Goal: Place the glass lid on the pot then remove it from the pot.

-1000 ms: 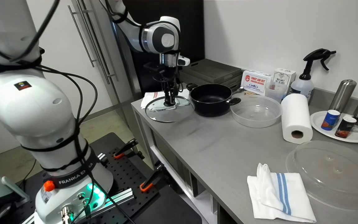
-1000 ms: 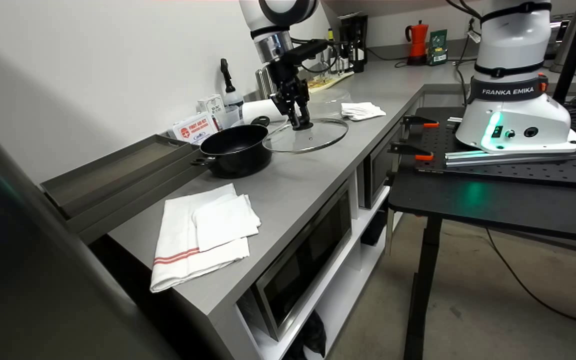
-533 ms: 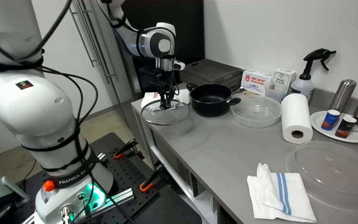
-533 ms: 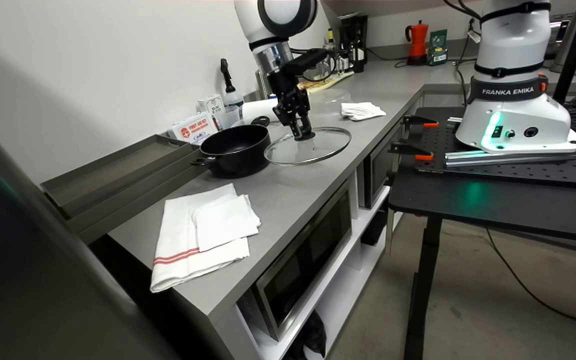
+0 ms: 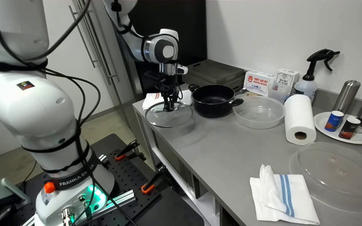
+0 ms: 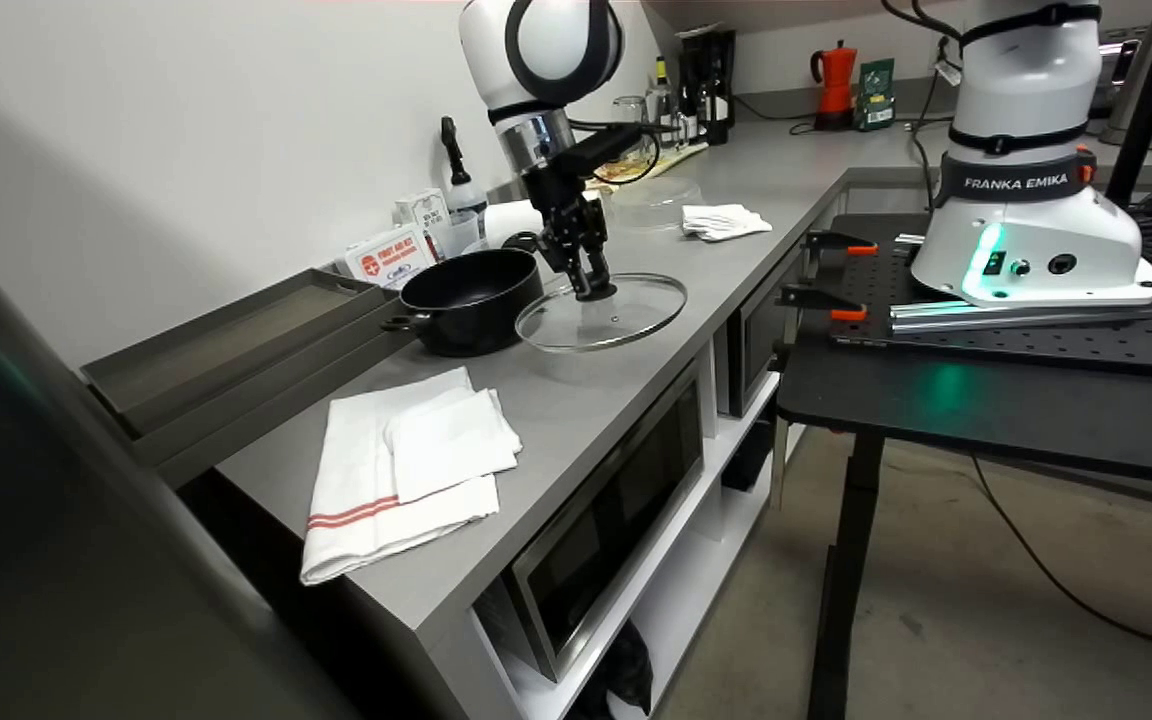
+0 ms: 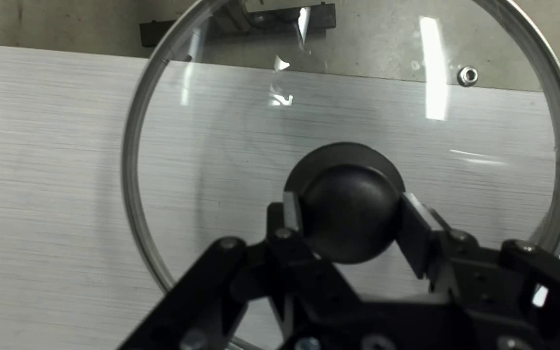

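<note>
I hold the knob (image 7: 350, 209) of the glass lid (image 6: 611, 318) pinched in the fingers (image 7: 292, 212) near the front edge of the desk (image 5: 225, 150), and from there the pot (image 6: 476, 318) lies toward the back edge.

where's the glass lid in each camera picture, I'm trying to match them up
In an exterior view: the glass lid just left of centre, left of the black pot.
In an exterior view: the lid just above centre, right of the pot.
In the wrist view: the lid large, middle to right, cut off at top.
Shared landmark: the black fingers, on the lid's knob.
</note>
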`<move>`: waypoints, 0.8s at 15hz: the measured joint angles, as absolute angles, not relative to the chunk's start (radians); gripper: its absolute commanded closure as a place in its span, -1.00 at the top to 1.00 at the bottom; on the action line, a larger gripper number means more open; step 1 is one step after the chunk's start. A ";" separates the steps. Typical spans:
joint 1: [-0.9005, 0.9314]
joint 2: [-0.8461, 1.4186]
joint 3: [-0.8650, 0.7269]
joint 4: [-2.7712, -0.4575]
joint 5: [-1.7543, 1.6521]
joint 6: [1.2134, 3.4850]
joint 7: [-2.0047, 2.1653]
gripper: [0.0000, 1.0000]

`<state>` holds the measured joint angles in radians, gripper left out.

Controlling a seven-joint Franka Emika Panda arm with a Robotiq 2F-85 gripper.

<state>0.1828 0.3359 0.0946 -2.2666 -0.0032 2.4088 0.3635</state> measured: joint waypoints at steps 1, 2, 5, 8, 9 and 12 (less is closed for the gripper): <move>0.183 0.352 0.095 -2.253 -0.003 2.410 0.363 -0.50; 0.184 0.369 0.095 -2.239 -0.003 2.411 0.363 -0.50; 0.187 0.422 0.094 -2.194 -0.003 2.411 0.363 -0.50; 0.191 0.473 0.094 -2.153 -0.002 2.411 0.364 -0.50; 0.192 0.488 0.094 -2.140 -0.002 2.411 0.364 -0.50; 0.193 0.523 0.094 -2.110 0.001 2.411 0.363 -0.50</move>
<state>0.1926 0.5232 0.0941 -2.1102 0.0010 2.4107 0.3635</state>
